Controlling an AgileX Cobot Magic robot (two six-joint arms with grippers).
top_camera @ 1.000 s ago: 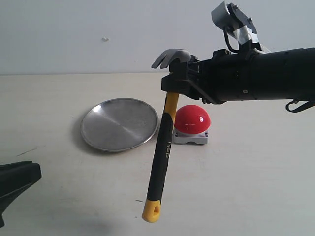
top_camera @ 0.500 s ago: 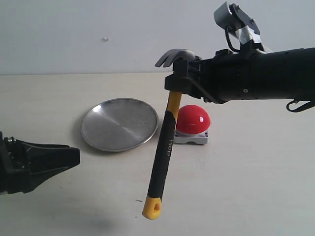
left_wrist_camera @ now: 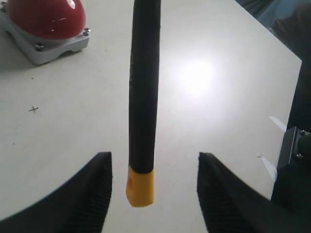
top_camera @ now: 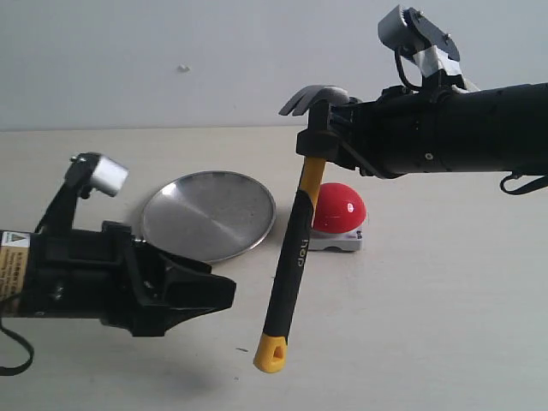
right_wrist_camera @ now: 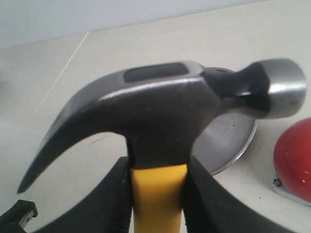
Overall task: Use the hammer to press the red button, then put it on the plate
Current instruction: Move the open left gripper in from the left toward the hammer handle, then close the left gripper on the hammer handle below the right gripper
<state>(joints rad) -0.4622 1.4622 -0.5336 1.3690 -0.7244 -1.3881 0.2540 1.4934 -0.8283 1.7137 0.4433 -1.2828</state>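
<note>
Pale bench (top_camera: 428, 325) runs back to a plain white wall. My right pincer (top_camera: 315, 147) is clamped on the hammer (top_camera: 295, 248) just under its dark steel head, so the handle hangs down at a slant, with the yellow end lowest, above the bench. My left pincer (top_camera: 218, 295) stands apart. From its wrist camera the yellow end sits between my two fingers (left_wrist_camera: 97, 194), touching neither. Behind the handle the red button (top_camera: 341, 205) sits on its grey base, and the plate (top_camera: 208, 214) lies flat beside it, a small gap between them.
</note>
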